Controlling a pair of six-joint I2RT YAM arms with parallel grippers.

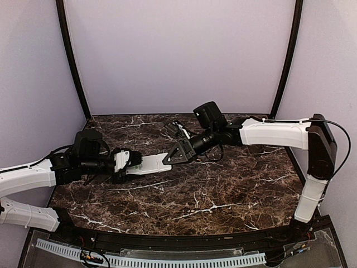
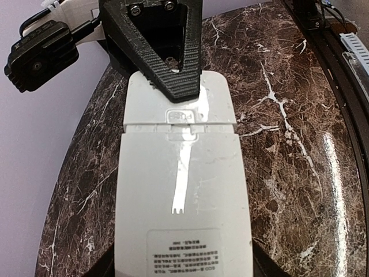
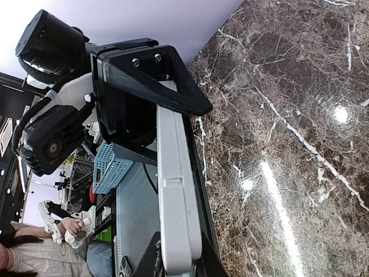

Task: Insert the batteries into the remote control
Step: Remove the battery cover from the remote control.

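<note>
The right pincer (image 1: 169, 159) is closed on the right end of the remote (image 1: 149, 164). One black finger lies flat across its back and the other sits beneath, so the white body is sandwiched between them. In the left wrist view we see the upper fingertip resting on the short end cover (image 2: 219, 104), just beyond the tab (image 2: 184, 115) marked PUSH and touching its edge. The left pincer (image 1: 136, 163) grips the opposite, left end, near the printed label (image 2: 184, 251). The remote hangs back side up between the two arms, left of centre and, as far as we can tell, clear of the counter (image 1: 223, 190).

We judge the step in hand to be opening the battery bay, which shows shut.

The main risk lies in the clamp itself. Squeezing the cover against the body from both faces may hold it closed rather than free it, and the fingertip sits past the tab rather than on it. A pull to the right could then drag the whole remote through the left pincer's hold or twist it askew. If the cover does give suddenly, it could spring off and drop to the counter.

No battery appears in any view, so we cannot say where the batteries lie.
</note>
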